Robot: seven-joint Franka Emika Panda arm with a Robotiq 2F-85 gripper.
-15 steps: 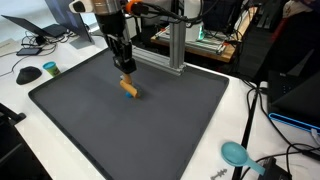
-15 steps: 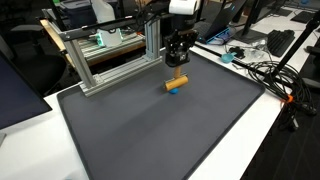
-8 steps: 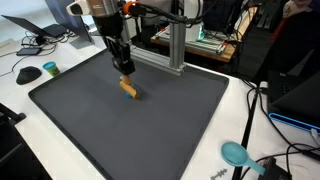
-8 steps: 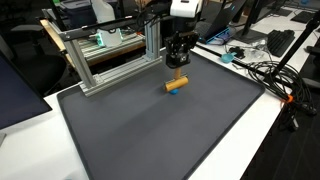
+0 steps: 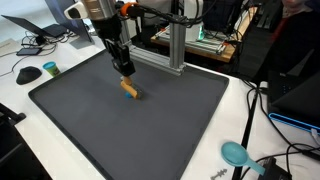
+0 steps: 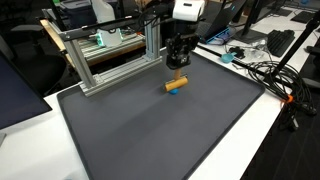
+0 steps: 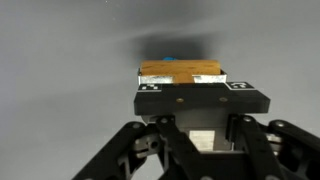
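A small orange wooden roller [image 5: 129, 88] with a handle is held over a small blue lump on the dark grey mat [image 5: 120, 130]. It also shows in the other exterior view [image 6: 176, 84] and in the wrist view [image 7: 181, 71]. My gripper [image 5: 124, 68] holds the roller between its jaws; it also shows from the other side [image 6: 177, 62]. In the wrist view a black bar with two markers [image 7: 200, 99] hides the fingertips.
An aluminium frame [image 6: 110, 55] stands along the mat's far edge, close behind the gripper. A laptop and a dark mouse [image 5: 50, 68] lie on the white table. A teal object [image 5: 236, 153] and cables lie off the mat's corner.
The gripper has moved down very slightly with the roller.
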